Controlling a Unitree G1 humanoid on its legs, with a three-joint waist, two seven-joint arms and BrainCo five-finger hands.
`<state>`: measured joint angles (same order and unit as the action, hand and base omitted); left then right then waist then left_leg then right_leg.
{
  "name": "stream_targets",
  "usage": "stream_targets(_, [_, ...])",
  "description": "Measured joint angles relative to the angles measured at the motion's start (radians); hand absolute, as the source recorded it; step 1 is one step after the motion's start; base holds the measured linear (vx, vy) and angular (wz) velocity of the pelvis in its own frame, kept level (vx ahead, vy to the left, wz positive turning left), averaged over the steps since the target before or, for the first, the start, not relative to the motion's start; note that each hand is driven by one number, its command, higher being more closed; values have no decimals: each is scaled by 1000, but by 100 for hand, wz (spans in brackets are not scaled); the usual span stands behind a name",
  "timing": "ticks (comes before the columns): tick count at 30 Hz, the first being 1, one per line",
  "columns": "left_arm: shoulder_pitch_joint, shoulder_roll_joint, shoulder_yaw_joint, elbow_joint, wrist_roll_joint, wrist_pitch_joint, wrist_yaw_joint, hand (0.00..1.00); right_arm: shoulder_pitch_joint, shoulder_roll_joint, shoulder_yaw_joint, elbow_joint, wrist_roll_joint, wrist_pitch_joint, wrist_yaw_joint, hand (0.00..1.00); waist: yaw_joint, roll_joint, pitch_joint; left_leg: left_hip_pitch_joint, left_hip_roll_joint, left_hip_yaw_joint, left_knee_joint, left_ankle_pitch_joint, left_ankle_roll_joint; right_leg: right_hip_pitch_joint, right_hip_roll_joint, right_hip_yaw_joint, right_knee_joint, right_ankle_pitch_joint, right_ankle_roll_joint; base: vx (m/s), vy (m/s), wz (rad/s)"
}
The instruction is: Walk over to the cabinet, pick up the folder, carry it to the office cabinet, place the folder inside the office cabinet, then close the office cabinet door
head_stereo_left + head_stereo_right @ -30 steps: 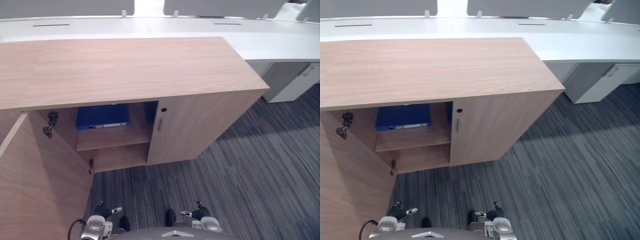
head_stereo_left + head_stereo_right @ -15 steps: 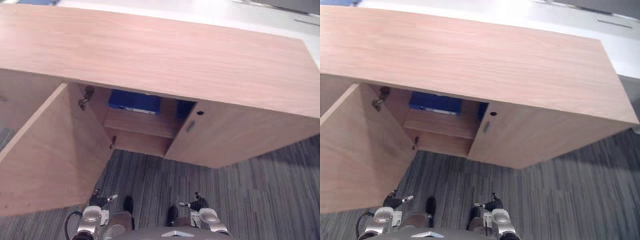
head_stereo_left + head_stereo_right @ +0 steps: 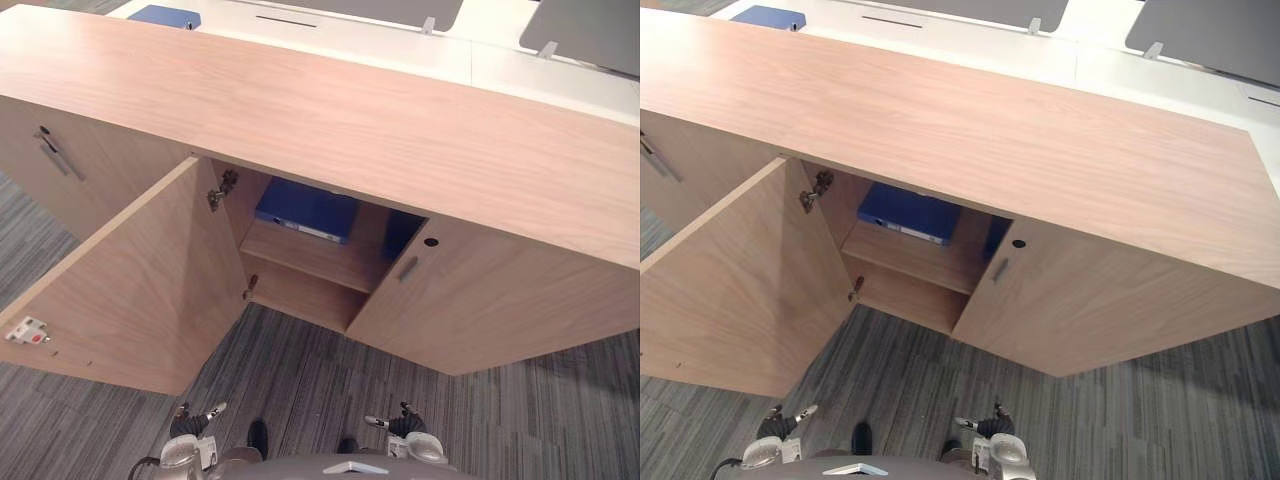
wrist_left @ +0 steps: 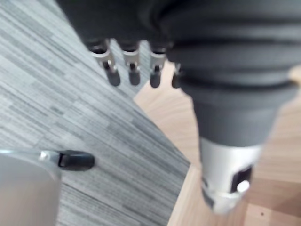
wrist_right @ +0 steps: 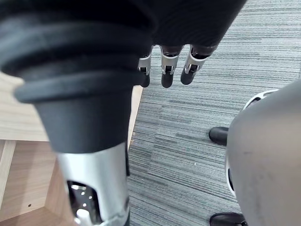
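Note:
A blue folder (image 3: pixel 305 210) lies flat on the upper shelf inside the wooden office cabinet (image 3: pixel 330 120). The cabinet's left door (image 3: pixel 140 290) stands swung wide open toward me. Its right door (image 3: pixel 500 300) is closed. My left hand (image 3: pixel 188 448) hangs low at the bottom of the head view, well short of the door. In its wrist view its fingers (image 4: pixel 133 71) are relaxed and hold nothing. My right hand (image 3: pixel 403 440) hangs low as well, and its fingers (image 5: pixel 165 70) are straight and empty over the carpet.
A second blue folder (image 3: pixel 165 15) lies on the white desk (image 3: pixel 400 50) behind the cabinet. Another closed cabinet door with a handle (image 3: pixel 55 155) is at the far left. Striped grey carpet (image 3: pixel 320 390) lies between me and the cabinet.
The camera has swung left, so the open door and the cabinet's left part have come fully into view. The folder stays on its shelf. Both hands still hang low.

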<state>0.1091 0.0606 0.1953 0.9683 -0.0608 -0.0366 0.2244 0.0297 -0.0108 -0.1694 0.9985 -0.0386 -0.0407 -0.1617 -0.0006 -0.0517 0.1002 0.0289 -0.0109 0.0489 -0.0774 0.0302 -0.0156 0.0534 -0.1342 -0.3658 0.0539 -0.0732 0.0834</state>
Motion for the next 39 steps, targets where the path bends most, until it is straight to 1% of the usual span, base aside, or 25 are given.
stream_targets(4, [2, -1, 8, 5, -17, -1, 29, 0, -5, -1, 1, 11, -7, 0, -2, 0, -3, 4, -2, 13, 1, -18, -3, 7, -1, 17, 3, -6, 0, 0, -1, -50, -13, 5])
stream_targets(8, [4, -2, 92, 3, -72, -12, 61, 0, -14, -8, 3, 40, -7, 0, -24, 0, -1, 6, -3, 20, 3, -21, -9, 13, 0, 22, 5, -5, 1, 2, -5, -71, -2, 1])
stream_targets(9, [14, -2, 128, -9, -106, -19, 75, 0, -13, -11, 3, 40, -8, 0, -26, 0, 0, 7, -3, 22, 3, -21, -9, 15, 2, 25, 5, -4, 1, 2, -8, -88, 5, 2])
stream_targets(11, [22, -1, 160, -25, -147, -35, 98, 0, -11, -11, 3, 40, -8, 0, -34, 0, 0, 8, -4, 29, 2, -23, -9, 17, 2, 35, 5, -5, -3, 2, -11, -69, 5, 2])
stream_targets(14, [42, -2, 169, -118, -174, -50, 119, 0, -10, -11, 6, 40, -8, 0, -36, 0, 5, 8, -4, 29, 2, -28, -10, 22, 2, 40, 6, -8, -8, 5, -14, -49, -2, 5])
stream_targets(16, [50, -2, 190, -203, -193, -71, 146, 0, -9, -11, 10, 40, -8, 0, -37, 0, 6, 8, -4, 30, 1, -42, -10, 25, 3, 49, 7, -17, -13, 6, -15, -45, -11, 15])
stream_targets(19, [51, 0, 195, -263, -191, -89, 162, 0, -8, -12, 15, 39, -9, 0, -37, 0, 10, 8, -4, 28, 1, -50, -10, 26, 4, 53, 8, -24, -15, 5, -15, -36, -10, 9])
stream_targets(23, [51, -2, 195, -310, -185, -91, 177, 0, -8, -17, 41, 38, -9, 0, -37, 0, 12, 8, -4, 24, 2, -51, -10, 26, 3, 53, 9, -23, -19, 5, -16, -8, -2, 0])
stream_targets(28, [51, 3, 198, -407, -134, -92, 187, 0, -12, -17, 41, 38, -9, 0, -37, 0, 18, 7, -5, 23, 2, -51, -10, 25, 2, 54, 12, -25, -25, 6, -16, 0, 0, 0])
stream_targets(32, [43, 20, 227, -410, -109, -91, 185, 0, -16, -17, 40, 38, -9, 0, -37, 0, 24, 9, -4, 24, 3, -51, -10, 24, 2, 56, 14, -25, -26, 12, -13, -10, -4, -1])
stream_targets(33, [29, 50, 340, -410, -102, -71, 176, 0, -12, -20, 33, 41, -9, 1, -36, 0, 32, 19, 0, 20, 6, -48, -10, 17, -5, 58, 16, -21, -27, 13, -12, -44, -21, -8])
stream_targets(34, [19, 113, 457, -411, -105, -67, 173, 0, -8, -24, 31, 40, -8, 1, -34, 0, 31, 7, -10, 21, 11, -47, -10, 13, -7, 58, 21, -20, -29, 11, -13, -20, -52, -8])
stream_targets(35, [6, 258, 556, -394, -155, -57, 146, 0, 4, -27, 42, 38, -7, 1, -21, 0, 32, -6, -11, 29, 21, -40, -10, 5, -7, 65, 31, -20, -35, 9, -18, 41, -69, -2])
stream_targets(36, [0, 423, 547, -352, -171, -80, 141, 0, 22, -33, 49, 39, -7, 1, -22, 0, 57, -20, -18, 34, 26, -40, -10, 6, -8, 69, 37, -18, -37, 9, -20, 51, -70, 1])
stream_targets(37, [-9, 500, 538, -309, -148, -92, 144, 0, 26, -38, 50, 40, -7, 1, -23, 0, 68, -21, -20, 29, 27, -42, -10, 8, -11, 71, 39, -12, -35, 8, -22, 9, -42, 4])
stream_targets(38, [-38, 603, 554, -227, -133, -82, 122, 0, 27, -50, 50, 40, -7, -1, -20, 0, 72, -15, -24, 30, 27, -43, -10, 8, -11, 69, 39, 14, -32, 7, -24, -16, -8, 3])
stream_targets(39, [-51, 637, 576, -201, -135, -67, 107, 0, 26, -56, 50, 40, -7, -1, -20, 0, 71, -13, -25, 28, 25, -43, -10, 7, -11, 66, 38, 29, -33, 7, -24, -33, 18, 2])
